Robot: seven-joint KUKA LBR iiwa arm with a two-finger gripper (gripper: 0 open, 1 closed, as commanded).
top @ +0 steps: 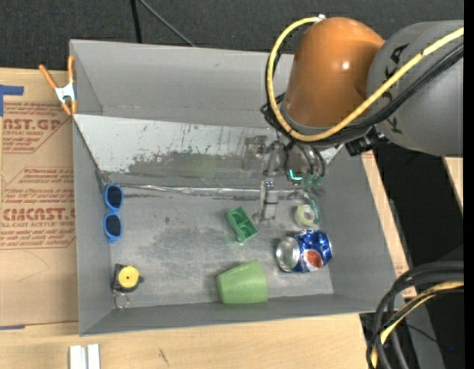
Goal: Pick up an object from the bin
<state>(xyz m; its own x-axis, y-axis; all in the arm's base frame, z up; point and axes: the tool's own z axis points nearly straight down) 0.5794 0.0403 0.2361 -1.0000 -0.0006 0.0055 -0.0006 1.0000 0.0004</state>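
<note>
Approach step: gripper [286,198] low, just beside the small green block [241,224]; grip state cannot be told. Next: centre over it, then close.

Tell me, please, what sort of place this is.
Probably a robotics lab set up for picking trials: a robot arm reaches into a grey metal bin holding odds and ends, like a crushed can and blue sunglasses.

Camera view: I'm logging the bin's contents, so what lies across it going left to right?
Blue sunglasses → green cup → crushed blue can. The yellow round thing overlaps the sunglasses' span, the small green block the cup's; both left out.
</note>
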